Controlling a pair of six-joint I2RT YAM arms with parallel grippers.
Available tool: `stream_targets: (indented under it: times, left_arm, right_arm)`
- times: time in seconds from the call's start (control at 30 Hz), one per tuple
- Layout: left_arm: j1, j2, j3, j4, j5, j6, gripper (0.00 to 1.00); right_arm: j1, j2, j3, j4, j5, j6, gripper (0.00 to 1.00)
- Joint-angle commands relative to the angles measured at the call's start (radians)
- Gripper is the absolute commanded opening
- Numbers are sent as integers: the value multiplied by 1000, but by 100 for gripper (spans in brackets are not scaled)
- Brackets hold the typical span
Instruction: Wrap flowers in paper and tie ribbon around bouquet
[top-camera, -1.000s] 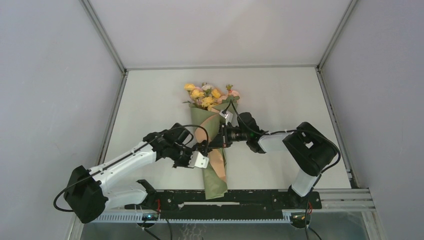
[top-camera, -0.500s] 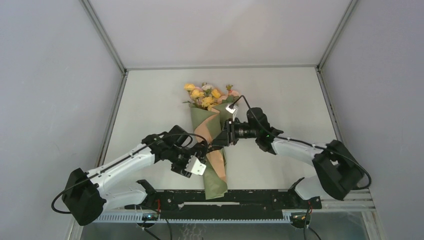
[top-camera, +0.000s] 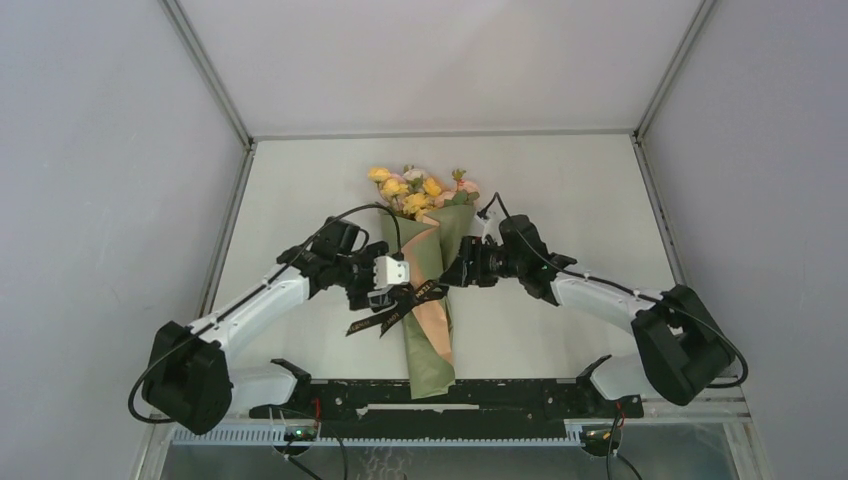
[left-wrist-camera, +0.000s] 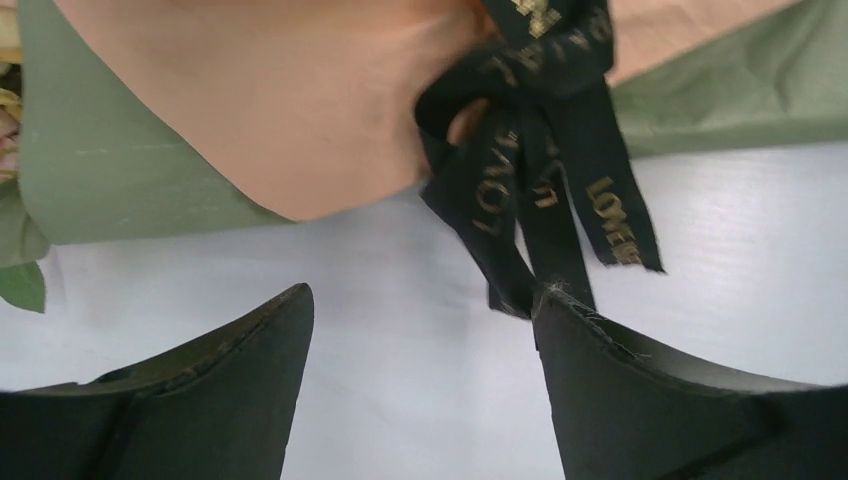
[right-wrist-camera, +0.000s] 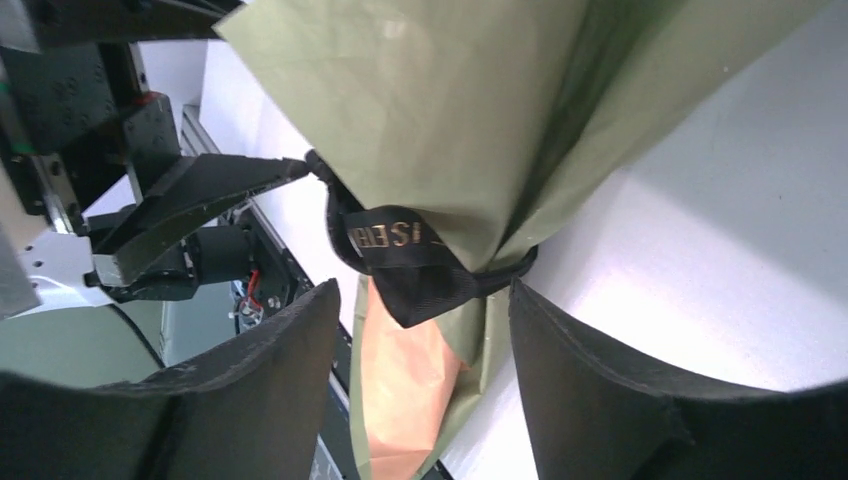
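A: Top view: bouquet (top-camera: 422, 250) lies between left gripper (top-camera: 388, 295) and right gripper (top-camera: 448, 277), both spread, pinching nothing.
B: Left wrist: ribbon (left-wrist-camera: 540, 190) knotted just ahead, one tail brushing a fingertip (left-wrist-camera: 562, 312). Tying looks done; next, back off without snagging.
A: Right wrist: band crosses the paper (right-wrist-camera: 450, 110) ahead; knot hidden, bouquet's top cut off.

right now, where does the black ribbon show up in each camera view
Top external: ribbon tied round the middle of the bouquet, tails trailing lower left.
Left wrist: ribbon upper right, knot and gold-lettered tails hanging over the table.
Right wrist: ribbon at centre, cinching the olive paper.
Shared landmark: the peach-orange lining beside the ribbon.
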Motion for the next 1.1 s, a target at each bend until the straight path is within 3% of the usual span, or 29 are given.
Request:
stream_targets:
  times: [0.0,0.2,0.4,0.47,0.57,0.6,0.63,0.77,1.07]
  left_arm:
    - [-10,43,-29,186,28,-67,85]
    - [-34,85,-62,164,19,23,76]
    - [-61,97,-93,172,-15,39,68]
    - [-66,97,-102,193,-35,28,55]
    - [-68,89,-117,258,-71,10,16]
    - [-68,87,-123,291,-95,14,4]
    - [-68,87,-132,337,-126,22,1]
    - [-46,107,-165,644,-229,61,0]
    - [49,187,-183,711,-121,341,0]
  right_arm:
    - [1,49,18,36,2,14,69]
    - [6,107,18,118,-82,38,54]
    - [8,145,18,164,-113,53,47]
    - [7,155,18,161,-107,51,36]
    - [6,148,18,114,-77,39,6]
    - [6,138,18,88,-61,27,0]
    - [7,125,18,60,-46,14,0]
    - [23,79,18,-50,4,-42,0]
    - [41,25,-95,-75,-1,-11,0]
